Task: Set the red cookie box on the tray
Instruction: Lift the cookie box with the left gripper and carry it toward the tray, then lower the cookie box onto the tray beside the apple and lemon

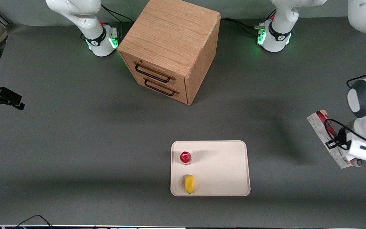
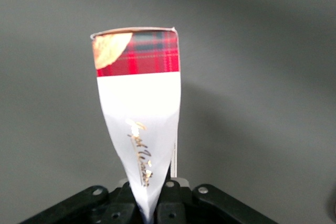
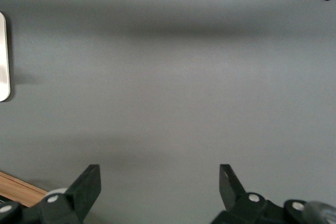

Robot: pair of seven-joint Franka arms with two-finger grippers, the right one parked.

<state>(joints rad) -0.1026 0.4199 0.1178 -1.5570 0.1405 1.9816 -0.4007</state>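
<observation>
Between shut jaws — red cookie box [image 2: 139, 129], clear of tray [image 1: 227, 178].

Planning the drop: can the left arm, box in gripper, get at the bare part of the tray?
Probably yes. The gripper holds the red cookie box above bare table toward the working arm's end. The tray has its nearer-to-arm half free; bottle and yellow item sit along one edge.
</observation>
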